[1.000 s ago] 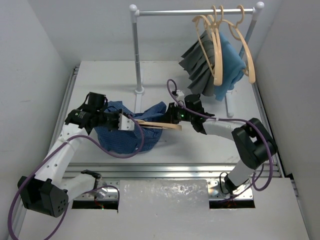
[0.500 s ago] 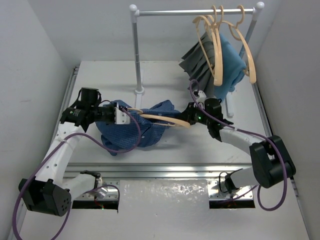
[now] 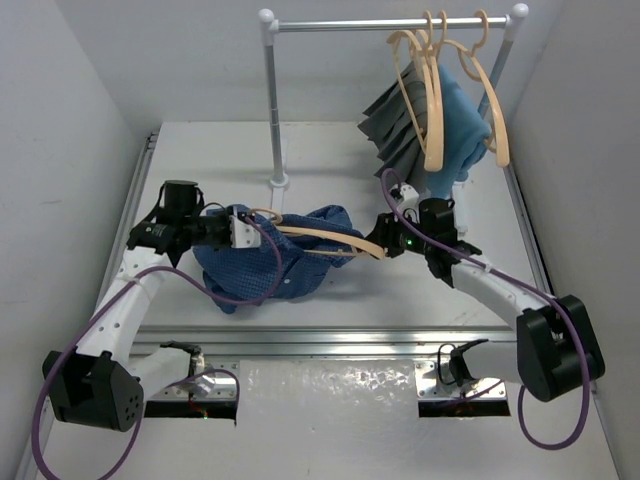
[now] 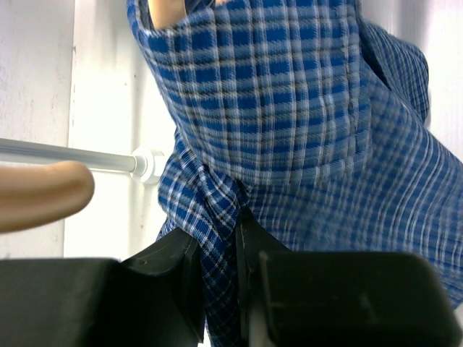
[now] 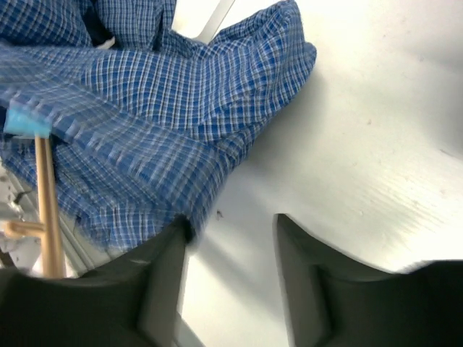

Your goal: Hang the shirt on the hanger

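The dark blue checked shirt (image 3: pixel 268 262) is bunched on the table, with part of it draped over the pale tan hanger (image 3: pixel 325 237). The hanger lies across it from the left gripper toward the right one. My left gripper (image 3: pixel 240 229) is shut on a fold of the shirt (image 4: pixel 304 108), the cloth pinched between its fingers (image 4: pixel 249 249). A rounded end of the hanger (image 4: pixel 43 194) shows at left in that view. My right gripper (image 3: pixel 384 244) sits at the hanger's right end, open (image 5: pixel 231 231), with only bare table between its fingers. The shirt (image 5: pixel 145 123) lies just beyond its left finger.
A white clothes rack (image 3: pixel 275 110) stands at the back, with several tan hangers (image 3: pixel 432 90), a grey pleated garment (image 3: pixel 395 125) and a light blue cloth (image 3: pixel 462 125) on its right end. Its right post (image 3: pixel 458 205) is close behind the right gripper. Walls close in both sides.
The right gripper has gone from shut to open, letting go of the shirt's edge after moving right with it. The shirt is now spread further along the hanger. The left gripper keeps its hold.
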You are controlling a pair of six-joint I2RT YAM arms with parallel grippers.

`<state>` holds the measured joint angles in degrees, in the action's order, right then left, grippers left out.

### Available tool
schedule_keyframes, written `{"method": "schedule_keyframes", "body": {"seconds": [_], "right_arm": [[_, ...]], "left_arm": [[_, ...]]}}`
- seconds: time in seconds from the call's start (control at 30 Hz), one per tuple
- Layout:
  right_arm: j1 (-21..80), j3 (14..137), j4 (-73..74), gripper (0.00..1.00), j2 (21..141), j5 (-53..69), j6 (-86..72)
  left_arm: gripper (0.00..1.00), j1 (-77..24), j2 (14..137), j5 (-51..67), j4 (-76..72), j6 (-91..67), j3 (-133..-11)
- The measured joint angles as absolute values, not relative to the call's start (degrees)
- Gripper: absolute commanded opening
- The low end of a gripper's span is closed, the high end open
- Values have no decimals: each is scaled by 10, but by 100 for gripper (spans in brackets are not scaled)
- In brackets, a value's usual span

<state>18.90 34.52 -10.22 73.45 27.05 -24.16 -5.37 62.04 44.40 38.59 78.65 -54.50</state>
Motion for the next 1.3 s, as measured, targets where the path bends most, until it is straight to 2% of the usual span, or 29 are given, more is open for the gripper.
{"method": "schedule_keyframes", "body": {"seconds": [0.03, 0.13, 0.37, 0.6, 0.67, 0.77, 0.87, 0.97, 1.1, 1.13, 1.23, 1.27, 1.3], "right_arm": [[188, 345, -94, 63, 725, 270, -231], [185, 346, -69, 69, 695, 266, -200], [185, 407, 17, 70, 637, 232, -137], [185, 464, 66, 69, 628, 197, -93], [184, 463, 70, 70, 623, 224, -82], [190, 449, 50, 75, 600, 327, -60], [242, 439, 37, 77, 581, 388, -11], [301, 451, 51, 76, 604, 416, 35], [314, 485, 79, 75, 675, 398, 68], [316, 491, 82, 74, 692, 384, 75], [318, 503, 95, 42, 728, 349, 97], [319, 508, 100, 26, 738, 343, 102], [320, 515, 109, 21, 750, 339, 109]], "left_arm": [[0, -53, 620, 448, 385, 785, -545], [0, -51, 620, 451, 384, 785, -542], [0, -51, 620, 442, 397, 806, -535], [0, -51, 620, 435, 402, 818, -535], [0, -51, 620, 435, 403, 819, -535], [0, -51, 620, 435, 404, 821, -535], [0, -51, 620, 435, 406, 821, -535], [0, -51, 620, 436, 406, 820, -535], [0, -51, 620, 437, 408, 819, -537], [0, -51, 620, 439, 411, 818, -539], [0, -51, 620, 444, 415, 818, -544], [0, -51, 620, 447, 418, 818, -545], [0, -51, 620, 450, 419, 818, -545]]}}
